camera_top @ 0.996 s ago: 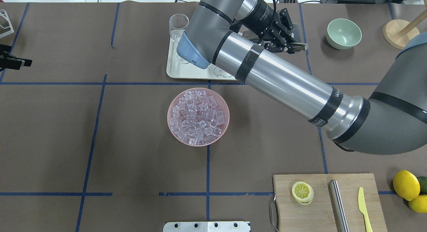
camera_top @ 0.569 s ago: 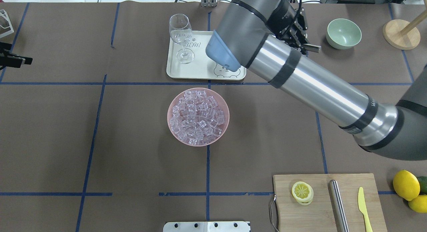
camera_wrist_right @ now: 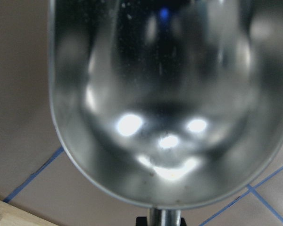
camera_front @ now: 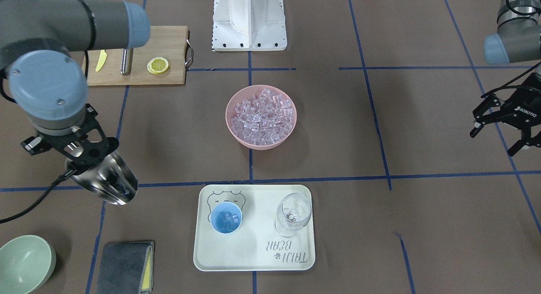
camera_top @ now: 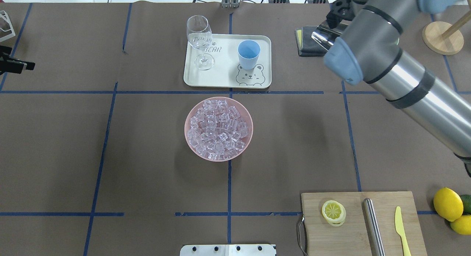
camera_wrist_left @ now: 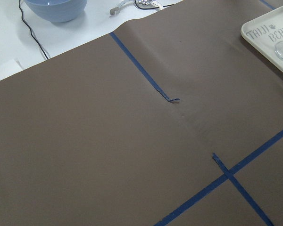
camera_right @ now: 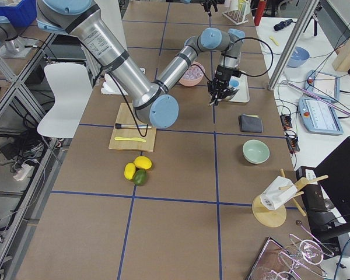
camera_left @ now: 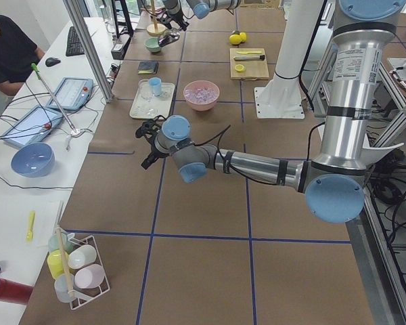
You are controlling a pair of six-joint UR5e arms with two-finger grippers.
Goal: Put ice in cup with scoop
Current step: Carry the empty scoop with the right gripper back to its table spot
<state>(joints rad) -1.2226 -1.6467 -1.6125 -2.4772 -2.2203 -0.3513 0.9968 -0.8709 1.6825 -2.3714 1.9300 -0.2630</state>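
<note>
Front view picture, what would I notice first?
The pink bowl in the table's middle, heaped with sparkly ice. Next, the shiny scoop, empty, held by the right gripper at the view's left. The blue cup on the tray already holds a few cubes.

How many of each thing
One pink bowl [camera_top: 187, 138] with too many ice cubes [camera_top: 218, 128] to count; one blue cup [camera_top: 248, 53]; one wine glass [camera_top: 199, 37]; one tray [camera_top: 220, 77]; one scoop [camera_front: 107, 180]; one green bowl [camera_front: 23, 262]; one board [camera_top: 357, 230]; one knife [camera_top: 400, 226]; two lemons [camera_top: 448, 203]; one lime [camera_top: 466, 202]; one lemon slice [camera_top: 333, 212].
</note>
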